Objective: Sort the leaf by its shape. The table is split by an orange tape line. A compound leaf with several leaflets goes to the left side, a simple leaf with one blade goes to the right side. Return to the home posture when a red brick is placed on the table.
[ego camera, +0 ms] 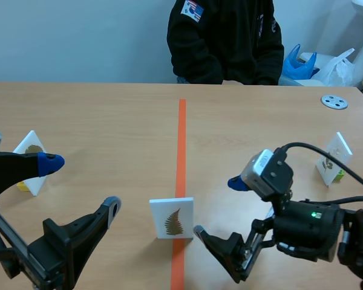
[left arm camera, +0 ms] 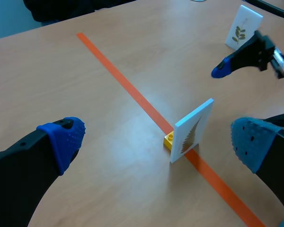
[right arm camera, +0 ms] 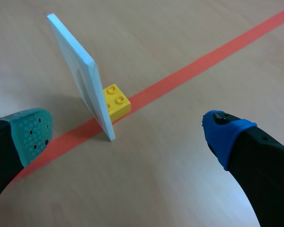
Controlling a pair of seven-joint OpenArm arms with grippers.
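While both tools gape wide with nothing in them, the left tool (ego camera: 81, 183) at 9 o'clock of the fern card (ego camera: 171, 218) and the right tool (ego camera: 218, 207) at 3, the card stands upright on the orange tape line (ego camera: 181, 139) across the desk (ego camera: 97, 115). Only the wrist views show the yellow brick (right arm camera: 116, 101) touching its back.

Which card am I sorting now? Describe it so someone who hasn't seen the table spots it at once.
Follow the orange tape line down the table's middle toward the robot. Standing right on it, backed by a yellow brick, is a white card showing a brown fern-like leaf. The left card and the right card stand far out to the sides, off the tape.
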